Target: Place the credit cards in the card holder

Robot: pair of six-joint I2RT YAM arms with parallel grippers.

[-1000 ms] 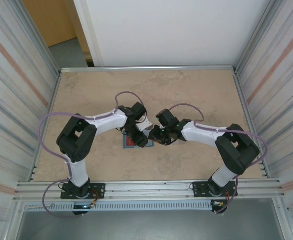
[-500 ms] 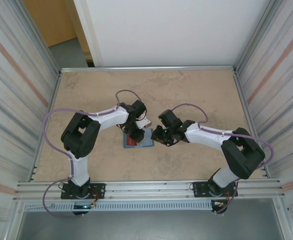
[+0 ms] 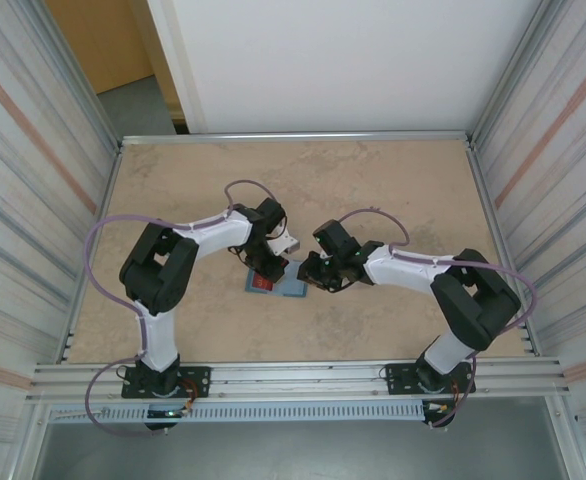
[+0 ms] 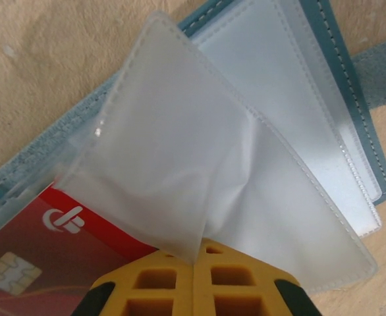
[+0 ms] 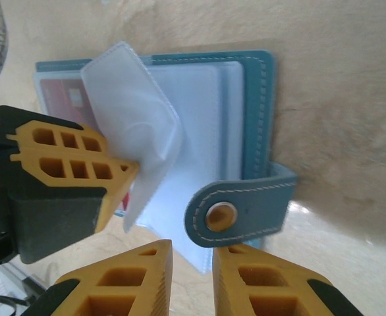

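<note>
The teal-blue card holder [image 3: 295, 287] lies open on the table between both arms. My left gripper [image 4: 196, 253] is shut on the corner of one clear sleeve [image 4: 166, 145] and holds it lifted off the page stack. A red credit card [image 4: 41, 263] with a chip sits in the page under that sleeve, also visible as a red patch [image 3: 260, 283]. My right gripper [image 5: 192, 253] stands at the holder's edge [image 5: 259, 112], jaws a little apart, with a sleeve corner reaching between them. The snap tab [image 5: 246, 210] lies just above its right finger. The left fingers [image 5: 68, 158] show pinching the sleeve [image 5: 130, 112].
The tan tabletop [image 3: 373, 180] stretches behind the arms, framed by a metal rail [image 3: 293, 135] and ribbed side walls. Both arms meet over the middle of the table, their purple cables [image 3: 103, 240] looping outward.
My left gripper has closed onto the clear sleeve and drawn slightly left and back with it. The right gripper has stayed at the holder's right edge.
</note>
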